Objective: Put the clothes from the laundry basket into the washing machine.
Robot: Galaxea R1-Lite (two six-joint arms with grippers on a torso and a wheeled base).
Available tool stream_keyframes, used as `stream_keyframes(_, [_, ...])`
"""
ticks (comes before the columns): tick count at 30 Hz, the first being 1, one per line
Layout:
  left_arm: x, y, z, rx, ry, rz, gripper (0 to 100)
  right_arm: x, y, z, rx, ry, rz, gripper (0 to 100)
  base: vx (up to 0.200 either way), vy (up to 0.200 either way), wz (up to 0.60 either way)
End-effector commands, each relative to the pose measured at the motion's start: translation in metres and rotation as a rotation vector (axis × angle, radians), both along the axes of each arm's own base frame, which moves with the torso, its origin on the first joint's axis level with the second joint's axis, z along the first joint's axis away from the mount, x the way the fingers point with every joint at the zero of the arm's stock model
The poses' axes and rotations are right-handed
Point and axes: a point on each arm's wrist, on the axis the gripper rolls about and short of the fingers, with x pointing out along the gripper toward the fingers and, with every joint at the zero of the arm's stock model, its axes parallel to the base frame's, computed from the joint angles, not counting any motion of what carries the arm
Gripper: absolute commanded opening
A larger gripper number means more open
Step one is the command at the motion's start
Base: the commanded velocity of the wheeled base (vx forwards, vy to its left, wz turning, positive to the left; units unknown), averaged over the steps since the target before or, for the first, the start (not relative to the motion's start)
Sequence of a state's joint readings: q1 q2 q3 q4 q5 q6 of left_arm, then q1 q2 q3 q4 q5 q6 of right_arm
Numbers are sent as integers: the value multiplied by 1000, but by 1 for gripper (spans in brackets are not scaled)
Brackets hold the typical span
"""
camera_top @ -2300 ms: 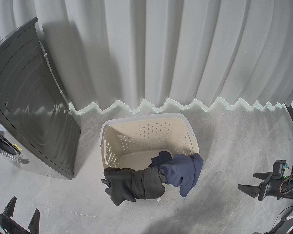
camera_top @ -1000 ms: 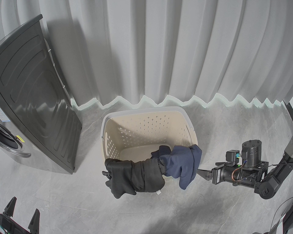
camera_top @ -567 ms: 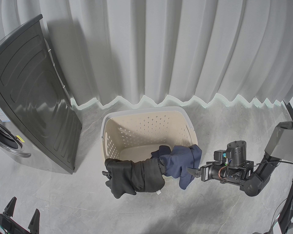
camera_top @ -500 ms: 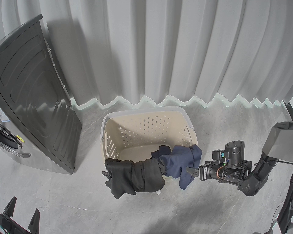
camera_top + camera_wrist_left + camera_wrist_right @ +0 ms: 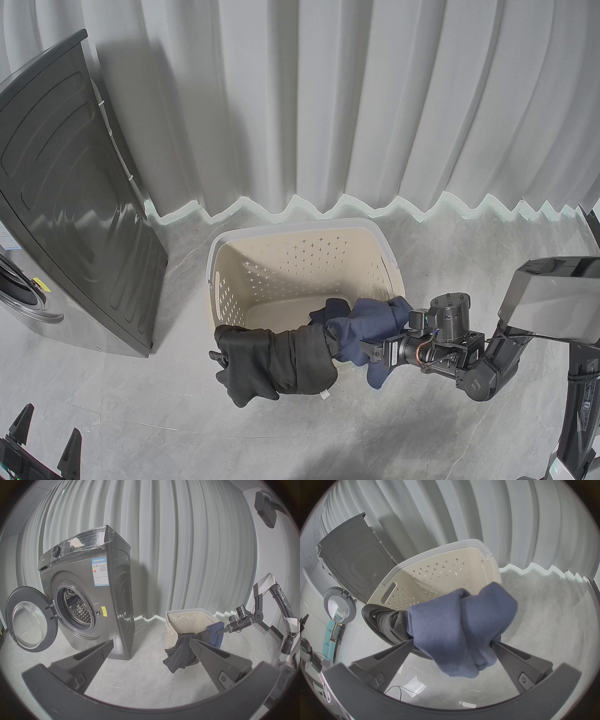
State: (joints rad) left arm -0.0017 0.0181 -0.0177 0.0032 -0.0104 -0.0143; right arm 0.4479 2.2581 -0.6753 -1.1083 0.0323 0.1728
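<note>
Right hand (image 5: pixel 375 352): released; you see it astride the blue cloth (image 5: pixel 359 331) on the basket (image 5: pixel 300 225) near rim | left hand (image 5: pixel 53 419): released, near left | dark cloth (image 5: pixel 275 369): touches blue cloth

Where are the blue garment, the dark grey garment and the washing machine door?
blue garment (image 5: pixel 456 630), right wrist view, the middle of its bunched front.
dark grey garment (image 5: pixel 275 365), head view, the bulk of its hanging fold.
washing machine door (image 5: pixel 31 619), left wrist view, its round glass pane.
</note>
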Motion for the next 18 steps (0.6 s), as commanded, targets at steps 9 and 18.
stream_keyframes(9, [0, 0, -4, 0, -4, 0, 100, 19, 14, -10, 12, -27, 9, 100, 0, 0, 0])
stream_keyframes(18, [0, 0, -4, -1, -4, 0, 100, 20, 17, -7, 21, -66, 3, 0, 0, 0, 0])
